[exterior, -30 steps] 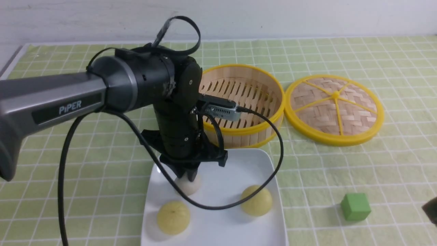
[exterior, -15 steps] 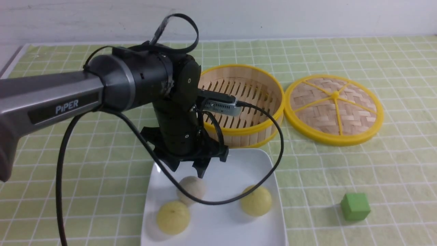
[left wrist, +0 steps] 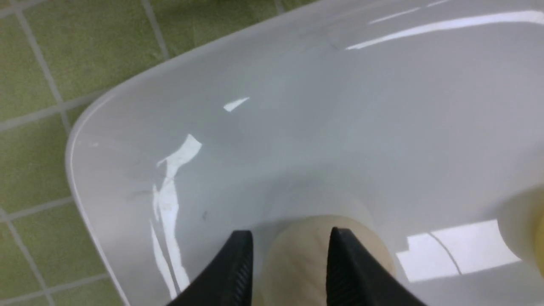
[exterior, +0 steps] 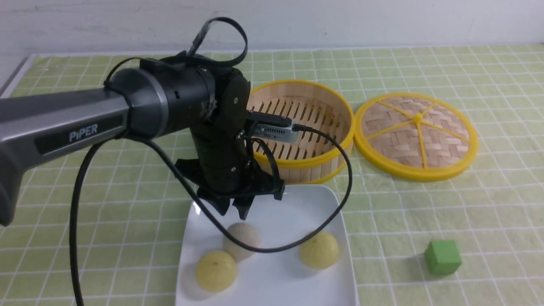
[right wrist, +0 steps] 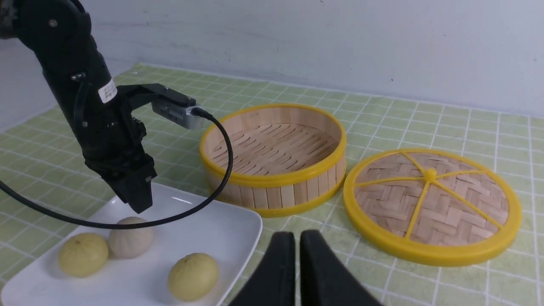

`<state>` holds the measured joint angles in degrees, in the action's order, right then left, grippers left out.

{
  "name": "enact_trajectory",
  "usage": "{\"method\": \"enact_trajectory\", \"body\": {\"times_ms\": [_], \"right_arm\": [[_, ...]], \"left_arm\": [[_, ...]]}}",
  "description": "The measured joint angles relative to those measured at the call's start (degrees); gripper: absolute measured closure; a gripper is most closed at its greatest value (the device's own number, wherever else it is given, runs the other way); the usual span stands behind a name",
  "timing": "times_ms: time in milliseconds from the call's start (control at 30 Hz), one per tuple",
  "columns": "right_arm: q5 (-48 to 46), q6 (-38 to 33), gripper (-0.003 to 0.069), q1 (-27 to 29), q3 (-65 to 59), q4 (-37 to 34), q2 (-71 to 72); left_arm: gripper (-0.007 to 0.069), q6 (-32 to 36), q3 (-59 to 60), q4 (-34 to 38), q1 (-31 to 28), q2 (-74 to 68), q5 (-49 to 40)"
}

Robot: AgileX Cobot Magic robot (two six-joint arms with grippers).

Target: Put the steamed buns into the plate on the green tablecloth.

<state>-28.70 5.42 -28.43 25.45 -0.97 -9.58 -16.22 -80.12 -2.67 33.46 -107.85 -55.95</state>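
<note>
Plain, scuffed off-white wall [exterior: 382, 21] at back

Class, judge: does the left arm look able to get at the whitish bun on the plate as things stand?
Probably yes. The left gripper hangs open right above the whitish bun, with nothing between them, though the pale yellow bun close beside it may crowd a finger.

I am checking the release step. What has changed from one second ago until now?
The left end effector opened wider above the whitish bun; the bun shifted slightly toward the robot on the plate. The two yellow buns, steamer, lid and green cube stayed put.
</note>
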Motion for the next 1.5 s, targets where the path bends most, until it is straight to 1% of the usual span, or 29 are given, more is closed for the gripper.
{"method": "enact_trajectory", "body": {"times_ms": [133, 433, 533, 600, 700, 767, 800, 833, 867, 900, 967, 1000, 1100, 1233, 1267, 1433, 1500], "right_arm": [[0.1, 0.0, 0.0614, 0.0, 0.0, 0.0, 0.0], [0.3, -0.1, 0.0608, 0.0, -0.2, 0.0, 0.2], [1.1, -0.1, 0.0604, 1.0, -1.9, 0.1, 2.3], [1.7, -0.1, 0.0603, 3.1, -3.8, 0.2, 4.0], [2.5, -0.1, 0.0598, 9.9, -9.6, 0.2, 7.3], [2.7, -0.1, 0.0594, 14.2, -13.5, 0.3, 9.3], [2.7, -0.1, 0.0594, 14.6, -14.2, 0.3, 9.6], [2.8, -0.1, 0.0592, 17.4, -16.3, 0.5, 10.0], [2.7, -0.1, 0.0590, 19.5, -18.4, 0.6, 10.3], [2.7, -0.1, 0.0589, 19.8, -18.7, 0.6, 10.3], [2.5, -0.1, 0.0585, 22.9, -22.2, 1.0, 10.3], [2.5, -0.1, 0.0583, 23.5, -23.3, 1.0, 10.3], [2.4, -0.1, 0.0580, 23.7, -25.7, 1.8, 10.3], [4.7, -0.1, 0.0577, 23.9, -26.2, 2.2, 10.3], [4.9, -0.1, 0.0575, 23.9, -26.3, 2.4, 10.3], [5.0, -0.1, 0.0568, 23.9, -26.3, 2.4, 10.3], [5.0, -0.1, 0.0563, 23.9, -26.3, 2.4, 10.3]], "left_arm": [[0.0391, 0.0, 0.0, 0.0, 0.0, 0.0, 0.1], [0.0392, 0.0, 0.0, 0.0, 0.0, 0.0, 2.2], [0.0414, 0.0, 0.0, 0.1, 0.0, 0.1, 2.4], [0.0450, 0.0, 0.0, 0.4, 0.0, 0.6, 2.2], [0.0555, 0.0, 0.0, 0.8, 0.0, 3.0, 2.1], [0.0607, 0.0, 0.0, 0.4, 0.0, 5.3, 2.1], [0.0610, 0.0, 0.0, 0.4, 0.0, 5.5, 2.1], [0.0622, 0.0, 0.0, 0.0, 0.0, 7.1, 1.9], [0.0622, 0.0, 0.0, -0.7, 0.0, 9.0, 1.7], [0.0622, 0.0, 0.0, -0.7, 0.0, 9.0, 1.7], [0.0622, 0.0, 0.0, -1.5, 0.0, 13.3, 1.4], [0.0622, 0.0, 0.0, -1.8, 0.0, 14.7, 1.3], [0.0622, 0.0, 0.0, -3.0, 0.0, 19.9, 0.7], [0.0622, 0.0, 0.0, -5.2, 0.0, 26.8, -1.5], [0.0622, 0.0, 0.0, -6.8, 0.0, 30.9, -3.6], [0.0622, 0.0, 0.0, -10.0, 0.0, 40.1, -9.3], [0.0622, 0.0, 0.0, -11.2, 0.0, 45.3, -13.3]]}}
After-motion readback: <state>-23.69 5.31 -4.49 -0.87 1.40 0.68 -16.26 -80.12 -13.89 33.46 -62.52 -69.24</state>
